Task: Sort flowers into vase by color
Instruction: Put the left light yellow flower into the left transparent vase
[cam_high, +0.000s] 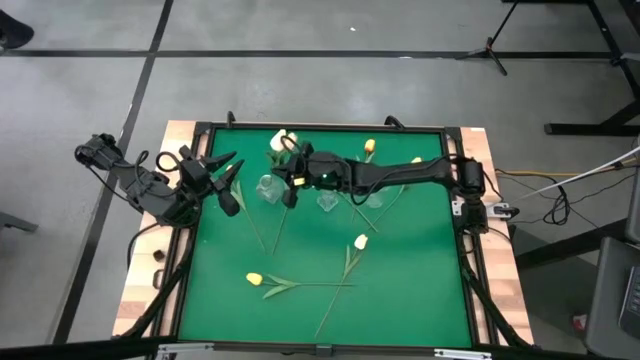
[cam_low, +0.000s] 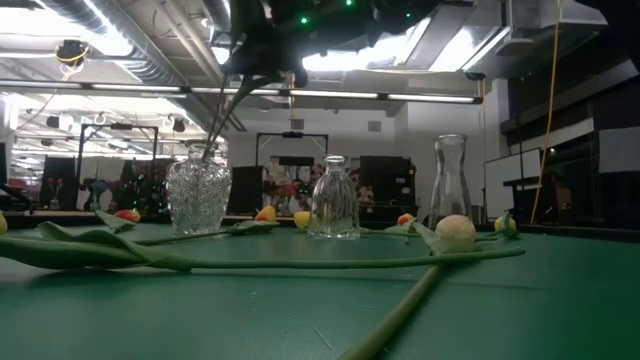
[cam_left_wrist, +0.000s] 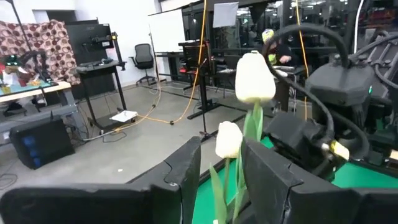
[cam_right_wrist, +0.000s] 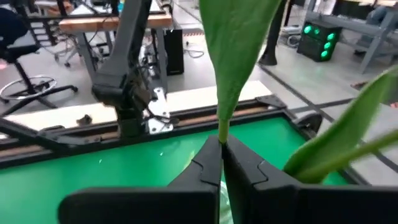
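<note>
1. The white tulips are standing in the leftmost glass vase near the far edge of the green mat; the right gripper is pinching one of their green stems just above that vase's mouth, its fingers pressed together on the stem.
2. The right wrist view is showing that clamp plainly: the two dark fingers are meeting around a stem with a broad leaf rising from it, something the high view is hiding under the arm.
3. The low view is showing the cut-glass vase with stems leaning out of it, a small bottle vase in the middle and a tall carafe on the right, all upright.
4. Loose tulips are lying on the mat: a yellow one and a pale one with crossed stems toward the near side, and another yellow one near the far edge.
5. The right arm is reaching across the mat from the right edge, stretched nearly straight.
6. The left gripper is hanging at the mat's left edge, fingers apart and empty; its wrist view is looking between them at two white buds.
</note>
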